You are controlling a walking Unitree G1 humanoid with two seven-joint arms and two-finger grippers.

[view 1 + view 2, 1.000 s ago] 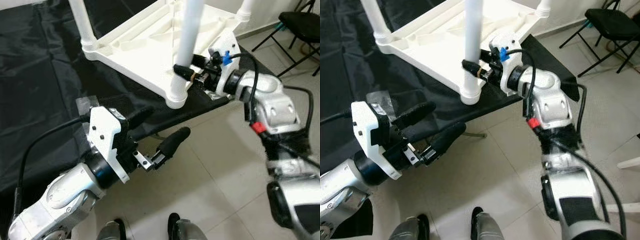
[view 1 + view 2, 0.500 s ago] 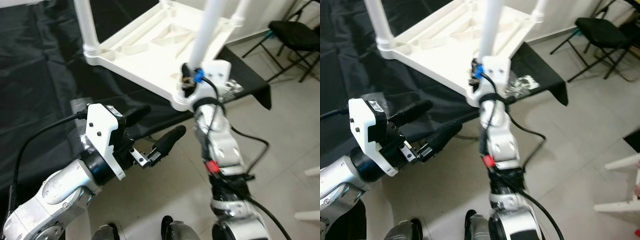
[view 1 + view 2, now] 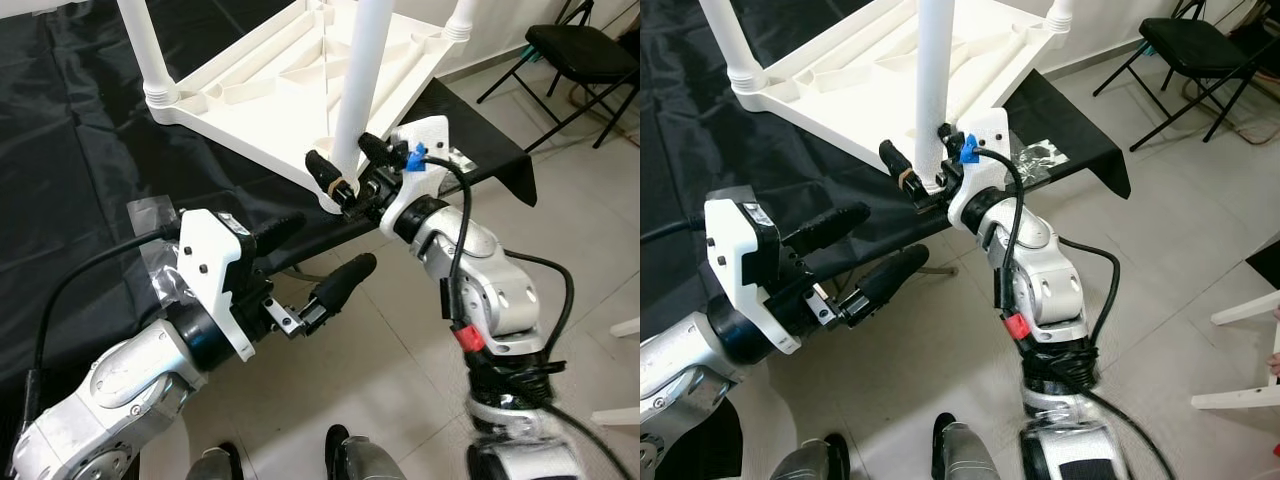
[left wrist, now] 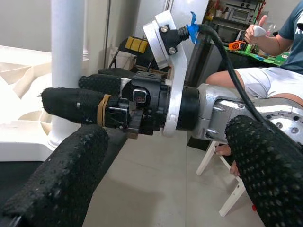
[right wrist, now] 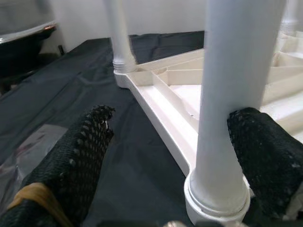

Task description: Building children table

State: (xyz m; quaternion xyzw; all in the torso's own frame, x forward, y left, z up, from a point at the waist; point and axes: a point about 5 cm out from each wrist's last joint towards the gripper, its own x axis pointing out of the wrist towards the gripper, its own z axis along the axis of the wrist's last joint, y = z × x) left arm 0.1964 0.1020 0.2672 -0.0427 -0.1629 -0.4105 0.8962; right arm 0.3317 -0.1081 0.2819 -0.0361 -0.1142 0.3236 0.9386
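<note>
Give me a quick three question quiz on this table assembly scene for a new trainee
1. True or false: the white table lies upside down on the black sheet.
2. Which gripper is at the near leg? A) left gripper B) right gripper
3. Fill in: the right gripper's fingers are ____ around the leg, one on either side.

Key: 1 true; 2 B; 3 open.
</note>
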